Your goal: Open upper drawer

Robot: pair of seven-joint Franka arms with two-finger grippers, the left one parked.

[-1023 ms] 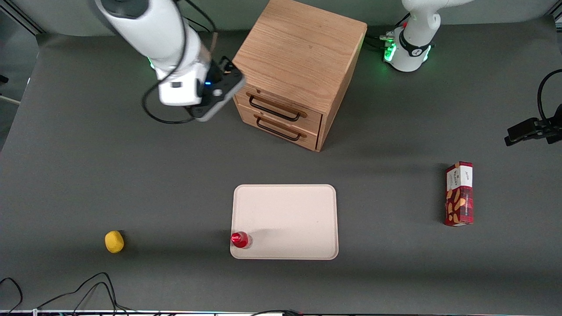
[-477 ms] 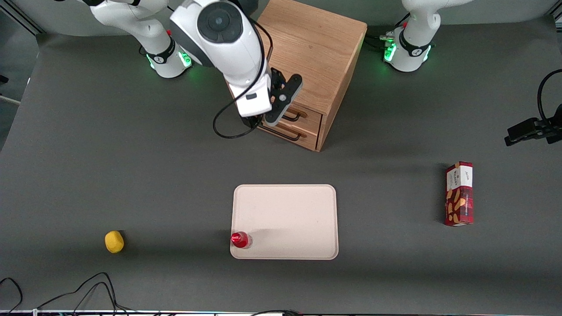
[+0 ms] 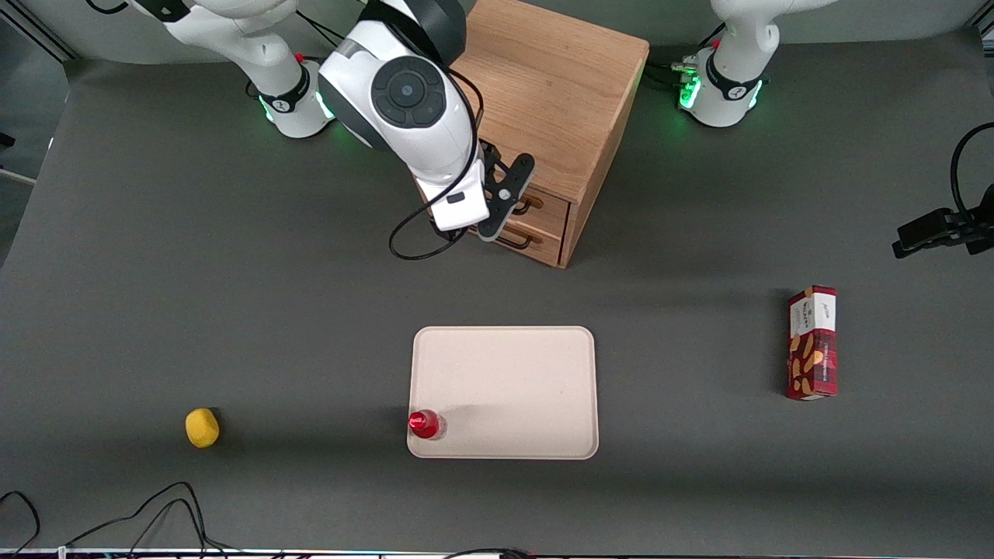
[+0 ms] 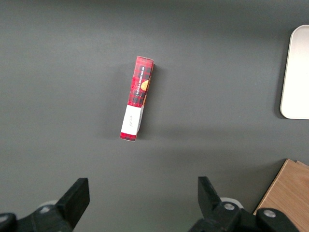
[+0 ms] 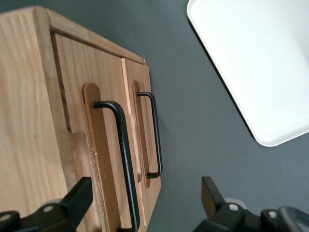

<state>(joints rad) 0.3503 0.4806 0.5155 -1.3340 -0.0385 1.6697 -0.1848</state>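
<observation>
hand [image 3: 497, 225] now lower, before upper drawer [image 3: 543, 208]

The cabinet [image 3: 536, 93] is light oak with visible wood grain. The upper drawer [image 5: 99, 159] has a matching oak front and a black bar handle [image 5: 123, 159]; the lower drawer [image 5: 140, 140] is finished identically. The tool [image 3: 497, 203] is black, mounted on a white arm. The surface [image 3: 155, 295] is plain dark grey. The tray [image 3: 505, 373] is off-white. The bottle cap [image 3: 420, 423] is red. The lemon [image 3: 202, 428] is yellow. The box [image 3: 812, 342] is red plaid with white and orange areas.
</observation>
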